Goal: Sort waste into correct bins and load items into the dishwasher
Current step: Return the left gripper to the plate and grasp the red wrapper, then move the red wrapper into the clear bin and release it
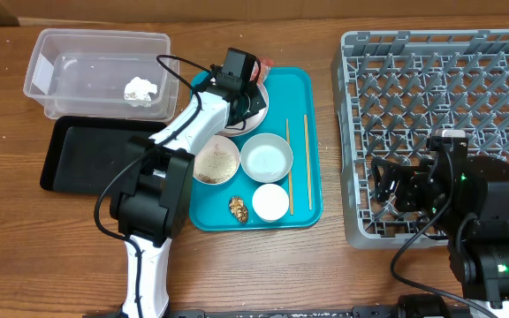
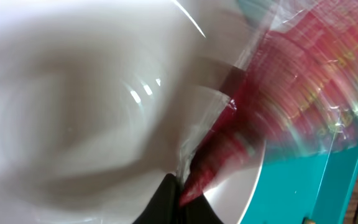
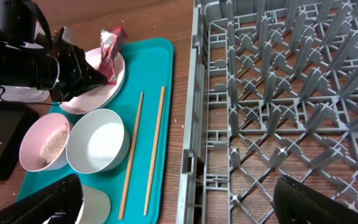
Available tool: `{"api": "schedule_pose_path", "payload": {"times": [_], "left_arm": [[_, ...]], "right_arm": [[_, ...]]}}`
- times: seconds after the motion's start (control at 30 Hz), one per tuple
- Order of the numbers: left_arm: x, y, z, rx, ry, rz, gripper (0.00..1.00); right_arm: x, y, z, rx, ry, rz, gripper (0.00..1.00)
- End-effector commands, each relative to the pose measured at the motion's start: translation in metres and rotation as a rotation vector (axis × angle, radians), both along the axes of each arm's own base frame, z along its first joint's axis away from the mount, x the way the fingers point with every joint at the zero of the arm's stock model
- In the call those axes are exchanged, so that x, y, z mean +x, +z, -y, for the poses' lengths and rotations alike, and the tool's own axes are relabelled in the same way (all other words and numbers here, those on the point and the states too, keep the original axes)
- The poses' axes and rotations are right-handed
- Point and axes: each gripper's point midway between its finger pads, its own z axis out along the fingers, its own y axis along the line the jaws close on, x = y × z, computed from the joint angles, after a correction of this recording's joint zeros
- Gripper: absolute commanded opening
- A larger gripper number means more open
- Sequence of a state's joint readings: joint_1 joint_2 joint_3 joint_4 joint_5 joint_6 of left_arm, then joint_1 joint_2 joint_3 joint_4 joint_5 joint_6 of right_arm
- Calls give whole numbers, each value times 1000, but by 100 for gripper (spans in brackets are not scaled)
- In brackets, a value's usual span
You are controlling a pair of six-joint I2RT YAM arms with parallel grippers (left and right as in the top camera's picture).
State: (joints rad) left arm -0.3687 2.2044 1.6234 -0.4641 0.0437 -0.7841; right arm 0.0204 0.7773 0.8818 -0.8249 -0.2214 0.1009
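My left gripper (image 1: 247, 86) is shut on the crumpled red-and-white wrapper (image 2: 291, 93), which is held above the white plate (image 1: 256, 108) at the back of the teal tray (image 1: 303, 88). The pinched wrapper end shows at the jaws (image 2: 180, 186). On the tray are a white bowl with rice grains (image 1: 216, 162), a pale-blue bowl (image 1: 266, 157), a small white cup (image 1: 270, 201), a brown food lump (image 1: 239, 208) and two chopsticks (image 1: 307, 163). My right gripper (image 1: 387, 190) is open and empty over the front-left corner of the grey dish rack (image 1: 440, 79).
The clear tub (image 1: 95, 53) stands at the back left with a white crumpled piece (image 1: 140, 90) inside. The black tray (image 1: 87, 155) lies in front of it, left of the teal tray. The left arm reaches over the black tray and the teal tray's left edge.
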Motion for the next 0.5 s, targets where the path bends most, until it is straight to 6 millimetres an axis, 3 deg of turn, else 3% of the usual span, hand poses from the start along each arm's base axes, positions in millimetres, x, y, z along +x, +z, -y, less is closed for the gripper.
{"api": "schedule_pose_path", "payload": {"times": [0.0,0.1,0.2,0.33,0.47], "left_arm": [[3,0,-5,32,-6,11,4],[2,10,-8,71,-55,26,4],[1,36,-18,133,-76,60,4],[0,92,-34,206,-93,159,4],[1,154,-67,295,-70,281,4]], "right_arm": [[2,13,0,4,0,32,100],[2,13,0,4,0,31,100],[1,12,0,4,0,26,100],[0,11,0,4,0,21,100],[0,11,0,3,0,21,100]]}}
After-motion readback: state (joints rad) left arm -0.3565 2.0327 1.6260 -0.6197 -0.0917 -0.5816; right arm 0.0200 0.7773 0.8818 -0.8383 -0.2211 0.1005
